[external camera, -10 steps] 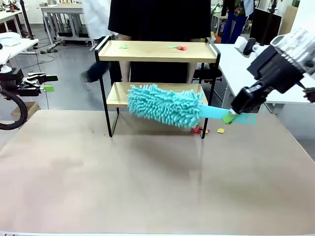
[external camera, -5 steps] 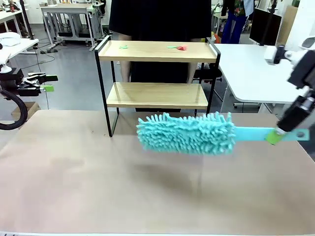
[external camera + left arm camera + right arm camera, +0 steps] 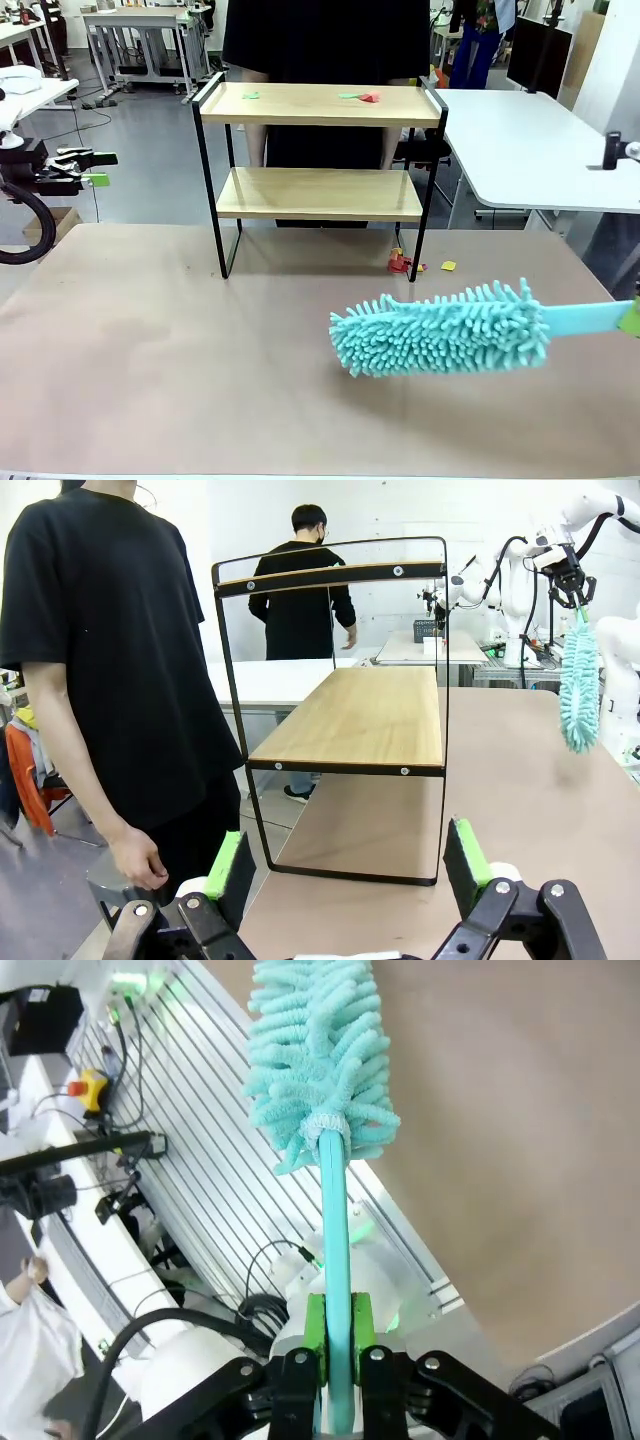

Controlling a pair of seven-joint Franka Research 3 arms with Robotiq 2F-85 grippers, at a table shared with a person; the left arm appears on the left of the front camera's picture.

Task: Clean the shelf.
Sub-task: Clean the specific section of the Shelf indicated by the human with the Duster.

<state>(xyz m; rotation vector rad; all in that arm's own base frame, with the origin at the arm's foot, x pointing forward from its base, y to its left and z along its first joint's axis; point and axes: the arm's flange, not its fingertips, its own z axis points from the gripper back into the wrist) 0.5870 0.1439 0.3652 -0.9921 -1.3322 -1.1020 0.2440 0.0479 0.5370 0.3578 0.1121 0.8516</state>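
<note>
The shelf [image 3: 318, 192] stands at the far middle of the table, its two wooden boards in a black frame. Small green and red scraps [image 3: 362, 97] lie on its top board. A fluffy turquoise duster [image 3: 440, 330] hovers low over the table, in front of the shelf and to its right. Its flat handle [image 3: 590, 318] runs to the picture's right edge. My right gripper [image 3: 337, 1338] is shut on that handle [image 3: 335, 1220]. My left gripper [image 3: 93, 169] hangs open off the table's left side and holds nothing. In its wrist view the left gripper [image 3: 345, 862] faces the shelf [image 3: 360, 715] end-on.
Red and yellow scraps [image 3: 408, 264] lie on the table by the shelf's right front leg. A person in black [image 3: 320, 40] stands right behind the shelf. A white table [image 3: 520, 150] stands at the back right. The brown tabletop [image 3: 180, 370] has free room at left and front.
The duster came off the shelf's lower board and swung right, down and toward the front. The right arm drew back to the picture's right edge. The left arm stayed still.
</note>
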